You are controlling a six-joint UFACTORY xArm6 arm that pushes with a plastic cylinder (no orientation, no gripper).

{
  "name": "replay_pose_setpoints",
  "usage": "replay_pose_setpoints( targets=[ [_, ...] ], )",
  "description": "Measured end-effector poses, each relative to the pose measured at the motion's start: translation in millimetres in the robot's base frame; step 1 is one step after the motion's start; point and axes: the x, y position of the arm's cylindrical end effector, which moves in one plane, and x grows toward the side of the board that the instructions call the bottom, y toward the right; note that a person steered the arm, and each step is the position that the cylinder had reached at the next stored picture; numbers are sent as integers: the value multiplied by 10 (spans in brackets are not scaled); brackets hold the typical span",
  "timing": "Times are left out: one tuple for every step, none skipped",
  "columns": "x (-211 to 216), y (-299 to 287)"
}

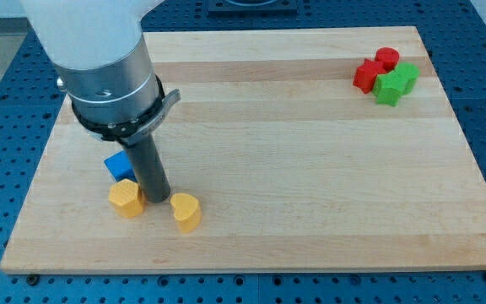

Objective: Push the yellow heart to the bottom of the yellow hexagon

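The yellow heart [186, 211] lies near the board's bottom edge, left of centre. The yellow hexagon [126, 198] lies to its left, slightly higher in the view. My tip [156, 199] stands on the board between them, close against the hexagon's right side and just up-left of the heart. A blue block [118, 165] sits just above the hexagon, partly hidden behind the rod.
At the view's top right, a red block [386, 58], a second red block [365, 76], a green block [406, 74] and a second green block [387, 89] are clustered together. The wooden board [268, 152] rests on a blue perforated table.
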Motion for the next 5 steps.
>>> replay_pose_setpoints(
  targets=[
    [-119,541],
    [-133,641],
    [153,641],
    [164,521],
    [203,408]
  ],
)
